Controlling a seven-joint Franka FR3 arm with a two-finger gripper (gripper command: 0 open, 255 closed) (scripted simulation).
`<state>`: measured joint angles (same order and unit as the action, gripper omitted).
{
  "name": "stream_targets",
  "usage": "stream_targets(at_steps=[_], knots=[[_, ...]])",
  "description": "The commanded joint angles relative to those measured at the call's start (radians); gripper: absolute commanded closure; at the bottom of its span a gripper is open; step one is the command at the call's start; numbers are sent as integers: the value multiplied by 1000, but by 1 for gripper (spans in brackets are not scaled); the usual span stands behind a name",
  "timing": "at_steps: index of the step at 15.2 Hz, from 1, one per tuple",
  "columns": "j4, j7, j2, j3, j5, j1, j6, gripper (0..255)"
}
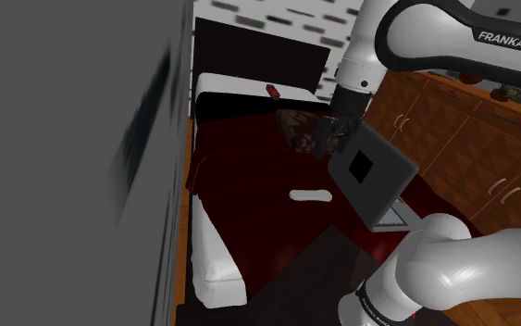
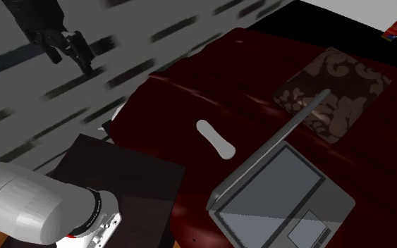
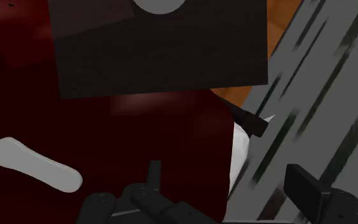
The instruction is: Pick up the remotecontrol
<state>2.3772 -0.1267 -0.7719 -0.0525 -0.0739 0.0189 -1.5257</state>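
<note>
1. Wrist view is showing the end effector [image 3: 228, 181] hanging open, fingers apart, gripping nothing; the white remote [image 3: 34, 164] is lying flat on the dark red bed [image 3: 171, 127], off to one side of the fingers.
2. Approach step looks to be running; the next move is calling for centring over the remote, lowering, then closing across its narrow width.
3. Counting: one remote; one open laptop [image 2: 281, 190]; one patterned pillow [image 2: 334, 88].

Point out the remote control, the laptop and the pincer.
remote control [image 2: 215, 140]: second exterior view, middle of its white body.
laptop [image 2: 281, 191]: second exterior view, on its keyboard deck.
pincer [image 2: 72, 62]: second exterior view, midway between its open fingertips.
</note>
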Motion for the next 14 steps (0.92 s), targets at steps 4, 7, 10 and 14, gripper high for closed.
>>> stream_targets(at_steps=[4,7,10,14], knots=[[90,113,-30,57,48,0,-62,0],[168,225,-44,118,101,5,-131,0],[233,336,-39,184,157,13,-208,0],[296,485,2,278,233,28,-324,0]])
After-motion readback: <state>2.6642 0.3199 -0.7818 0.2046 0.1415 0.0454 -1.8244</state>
